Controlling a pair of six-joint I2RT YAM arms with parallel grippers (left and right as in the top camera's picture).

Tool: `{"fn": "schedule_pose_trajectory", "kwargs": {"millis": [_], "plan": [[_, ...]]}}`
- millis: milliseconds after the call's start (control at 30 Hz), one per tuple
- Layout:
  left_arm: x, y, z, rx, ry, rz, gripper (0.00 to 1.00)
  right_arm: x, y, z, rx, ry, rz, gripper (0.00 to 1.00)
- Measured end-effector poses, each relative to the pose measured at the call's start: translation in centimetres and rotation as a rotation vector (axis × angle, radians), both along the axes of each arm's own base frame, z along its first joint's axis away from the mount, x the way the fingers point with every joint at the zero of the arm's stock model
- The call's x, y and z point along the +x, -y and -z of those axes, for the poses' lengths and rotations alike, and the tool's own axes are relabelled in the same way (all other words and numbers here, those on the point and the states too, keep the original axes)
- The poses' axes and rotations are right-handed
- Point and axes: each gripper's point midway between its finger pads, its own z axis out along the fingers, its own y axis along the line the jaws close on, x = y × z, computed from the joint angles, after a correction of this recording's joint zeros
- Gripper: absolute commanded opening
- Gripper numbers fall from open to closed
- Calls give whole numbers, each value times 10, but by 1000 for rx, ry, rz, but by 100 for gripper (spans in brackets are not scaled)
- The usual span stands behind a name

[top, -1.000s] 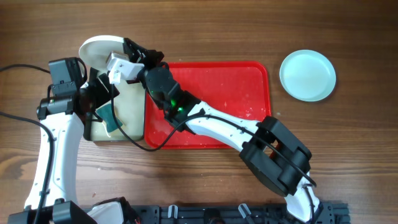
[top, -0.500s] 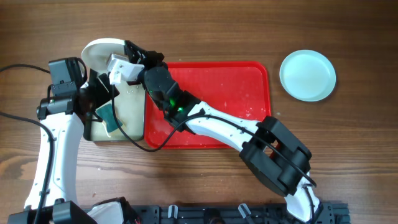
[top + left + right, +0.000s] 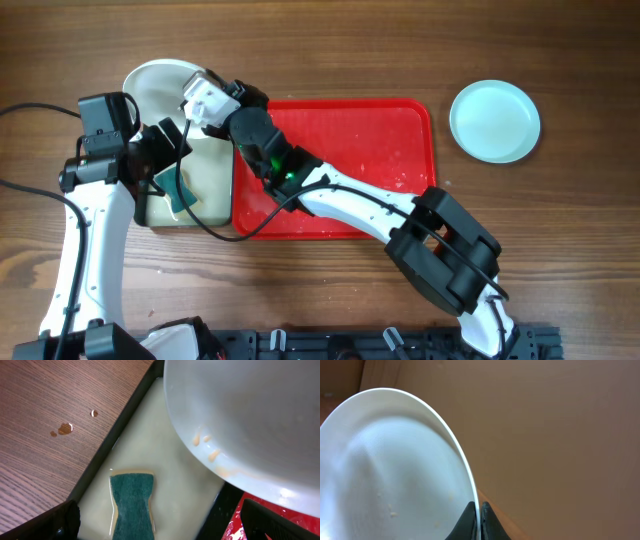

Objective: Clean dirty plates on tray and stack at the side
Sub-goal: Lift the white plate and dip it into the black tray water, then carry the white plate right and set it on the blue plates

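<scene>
Wooden worktop (image 3: 350, 50), left end: left fingers (image 3: 55, 522) spread wide and empty above a sponge (image 3: 132, 505) in a black tray (image 3: 115, 425) of pale liquid. White plate (image 3: 155, 85) tilts over it, orange flecks near its rim, right side hidden under right fingers (image 3: 469, 519) pinching its edge. Red tray (image 3: 370, 150) sits mid-worktop, turquoise plate (image 3: 494, 120) near the right edge.

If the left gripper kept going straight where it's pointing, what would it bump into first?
Probably the green sponge lying in pale water in the small tray, just ahead of the open left gripper. The white plate hangs off to one side; depth is unclear.
</scene>
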Motion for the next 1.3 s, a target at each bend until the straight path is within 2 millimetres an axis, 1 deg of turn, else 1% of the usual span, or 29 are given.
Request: {"fn": "schedule_pose_trajectory", "kwargs": {"millis": [33,133,300,367,433,467,533,600,633,667,733,800,900,1000,1167,1200,1300], "plan": [[0,0,0,0,0,1,100,0,1,3,13,-20,5,4],[0,0,0,0,0,0,100,0,3,19,45,-116,21,4],[0,0,0,0,0,0,100,-5,7,60,76,-343,13,4],[0,0,0,0,0,0,100,-7,8,71,101,-423,-7,4],[0,0,0,0,0,1,100,-10,9,75,128,-502,-37,4],[0,0,0,0,0,0,100,-12,11,73,153,-542,-54,4],[0,0,0,0,0,0,100,-12,21,61,196,-607,-62,4],[0,0,0,-1,1,1,100,-11,38,40,263,-671,-48,4],[0,0,0,-1,0,1,100,-4,57,18,297,-671,-22,4],[0,1,0,-3,1,2,100,-2,68,12,309,-688,-2,4],[2,4,-1,-13,10,14,100,-2,96,8,308,-753,50,4],[1,4,0,-12,3,13,100,3,129,6,326,-812,109,4],[1,4,0,-12,3,13,100,9,169,7,331,-873,184,4],[1,4,0,-12,3,13,100,19,216,12,357,-928,277,4],[1,4,0,-12,4,13,100,31,277,27,395,-1008,392,4],[1,4,0,-12,3,13,100,33,287,28,403,-1014,410,4],[1,4,0,-12,3,13,100,39,325,34,434,-1035,490,4]]}}
